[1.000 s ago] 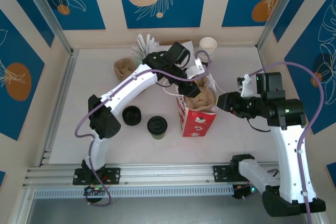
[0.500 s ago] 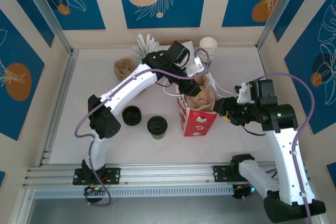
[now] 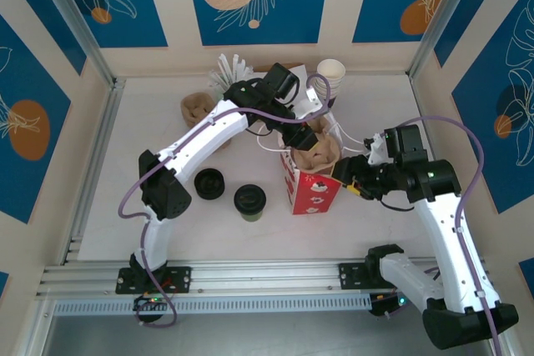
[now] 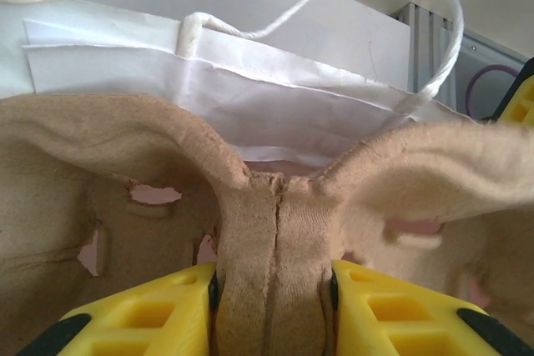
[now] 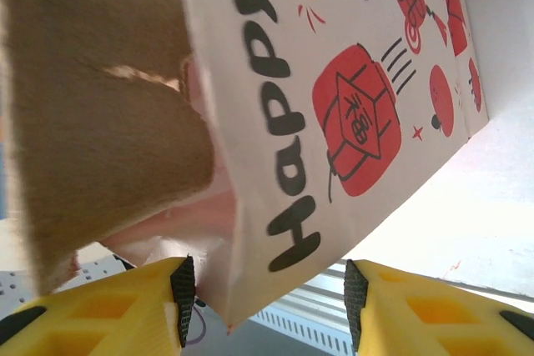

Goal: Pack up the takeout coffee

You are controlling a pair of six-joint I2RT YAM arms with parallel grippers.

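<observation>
"HAPPY" printed on paper bag [image 5: 288, 164]

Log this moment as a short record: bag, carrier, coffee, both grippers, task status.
red bag: upright on the table, mouth open
pulp carrier: in the bag's mouth, top above the rim
left gripper: shut on the carrier's centre ridge
right gripper: open, fingers astride the bag's wall
takeout coffee: lidded, standing on the table left of the bag, apart from it
loose black lid: left of the coffee
status: coffee not yet packed
</observation>
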